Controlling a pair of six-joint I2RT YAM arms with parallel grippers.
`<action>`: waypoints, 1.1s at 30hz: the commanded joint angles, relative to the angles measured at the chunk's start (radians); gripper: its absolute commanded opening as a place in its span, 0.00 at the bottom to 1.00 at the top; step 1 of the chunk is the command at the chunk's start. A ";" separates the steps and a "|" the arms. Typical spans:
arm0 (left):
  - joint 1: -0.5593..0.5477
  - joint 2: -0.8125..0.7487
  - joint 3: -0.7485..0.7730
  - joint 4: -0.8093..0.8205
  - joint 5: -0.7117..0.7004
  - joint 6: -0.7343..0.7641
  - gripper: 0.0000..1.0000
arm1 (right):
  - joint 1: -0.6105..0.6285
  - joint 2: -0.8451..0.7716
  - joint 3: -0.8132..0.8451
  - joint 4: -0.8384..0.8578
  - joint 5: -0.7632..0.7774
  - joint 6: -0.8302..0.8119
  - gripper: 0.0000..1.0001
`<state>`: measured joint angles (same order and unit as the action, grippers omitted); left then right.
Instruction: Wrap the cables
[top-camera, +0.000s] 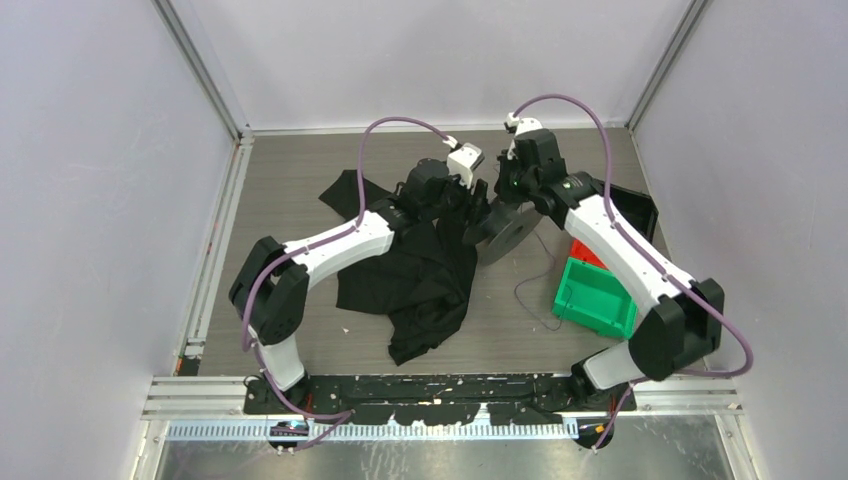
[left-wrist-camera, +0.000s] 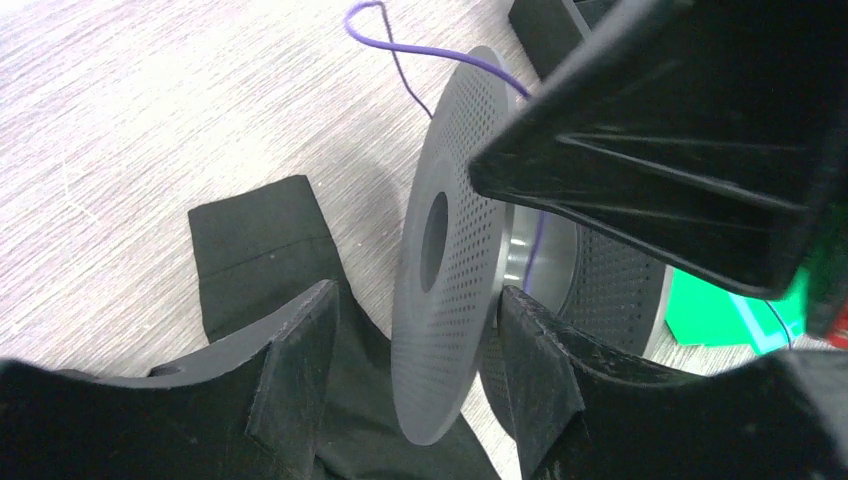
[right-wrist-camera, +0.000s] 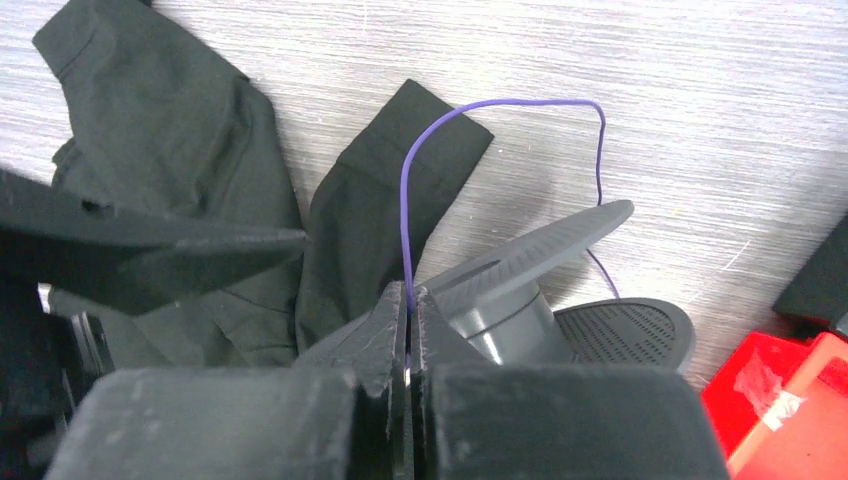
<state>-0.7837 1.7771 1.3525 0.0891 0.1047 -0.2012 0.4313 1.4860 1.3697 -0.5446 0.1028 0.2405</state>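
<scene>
My right gripper (right-wrist-camera: 409, 302) is closed tight on the thin purple wire (right-wrist-camera: 404, 200), pinching it just above the hub of the grey perforated plastic spool (right-wrist-camera: 520, 262). From my fingertips the wire rises, arches to the right over the upper flange and drops out of sight behind it. I hold it this close to the hub so that each turn can be guided into the channel between the flanges and not slip off over a rim.

My left gripper (left-wrist-camera: 425, 310) stands with its jaws spread on either side of one flange. The right finger (left-wrist-camera: 545, 390) looks to be touching the flange, while a gap shows on the other side. I judge this to be a brace, not a clamp: it props the spool tilted on its edge on the wood-grain desk (top-camera: 300, 180), so the channel faces my right arm. At least one turn of wire already lies on the hub.

The crumpled black cloth garment (top-camera: 430, 270) lies just left of the spool, under my left arm, and a loose loop could catch on it. The green plastic bin (top-camera: 595, 298) sits nearer, to the right.
</scene>
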 joint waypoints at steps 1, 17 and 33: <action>0.001 -0.054 0.002 0.044 -0.015 0.003 0.61 | 0.007 -0.125 -0.101 0.185 -0.023 -0.075 0.00; 0.001 -0.028 0.042 0.016 0.022 0.011 0.62 | 0.007 -0.234 -0.310 0.457 -0.016 -0.140 0.00; 0.001 -0.021 0.052 -0.022 0.036 0.028 0.72 | 0.009 -0.252 -0.435 0.736 -0.002 -0.126 0.00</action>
<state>-0.7837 1.7721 1.3674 0.0582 0.1280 -0.1970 0.4332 1.2503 0.9154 0.0799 0.0967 0.1177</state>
